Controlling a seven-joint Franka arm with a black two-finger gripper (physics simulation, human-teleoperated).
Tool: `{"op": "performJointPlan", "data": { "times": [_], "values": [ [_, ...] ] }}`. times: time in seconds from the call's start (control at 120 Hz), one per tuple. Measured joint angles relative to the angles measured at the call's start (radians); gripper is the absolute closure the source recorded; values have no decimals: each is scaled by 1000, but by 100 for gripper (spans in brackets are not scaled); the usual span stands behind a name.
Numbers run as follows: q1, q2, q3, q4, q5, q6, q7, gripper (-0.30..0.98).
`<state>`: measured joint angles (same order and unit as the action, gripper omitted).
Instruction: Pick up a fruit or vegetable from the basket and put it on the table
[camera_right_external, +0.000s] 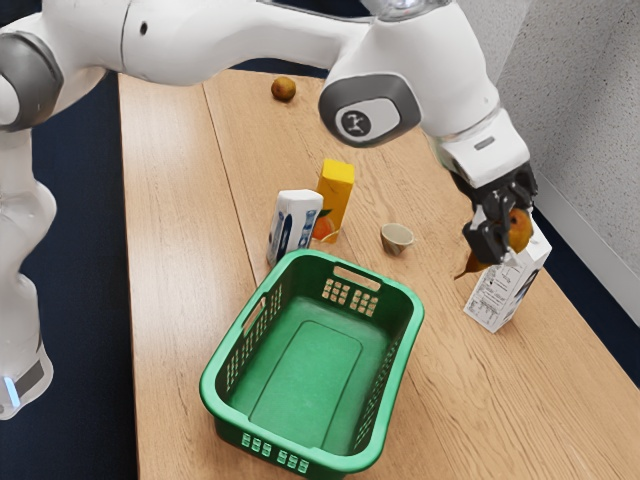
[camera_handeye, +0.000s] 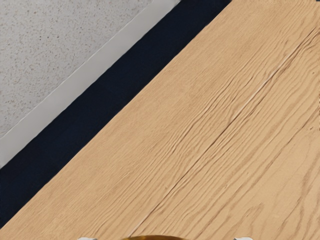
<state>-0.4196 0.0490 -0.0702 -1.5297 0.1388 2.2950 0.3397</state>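
At the exterior view's right, my gripper is shut on a brownish-orange pear, its narrow end sticking out below the fingers toward the lower left. The pear is held up in front of a white carton. The green basket stands well apart from my hand, with nothing in its visible floor area. In the wrist view, the pear's rounded edge lies at the lower border, between pale tips of my gripper. Bare wooden tabletop spreads beyond it.
The white carton stands just below my hand. Near the basket's far end are a white-and-blue carton, a yellow carton, an orange and a small beige cup. A round brown fruit lies farther back.
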Motion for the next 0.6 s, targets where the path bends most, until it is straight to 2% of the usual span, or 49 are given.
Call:
{"op": "performJointPlan", "data": {
  "times": [0.167, 0.233, 0.325, 0.533, 0.6],
  "values": [
    [-33, 64, 0, 65, 37, 5, 4, 40],
    [-27, 72, 1, 58, 32, 6, 8, 24],
    [-29, 73, 1, 59, 32, 8, 15, 13],
    [-7, 31, 26, 28, 24, 19, 16, 3],
    [15, -32, 52, -44, 18, 18, -64, 2]
  ]
}}
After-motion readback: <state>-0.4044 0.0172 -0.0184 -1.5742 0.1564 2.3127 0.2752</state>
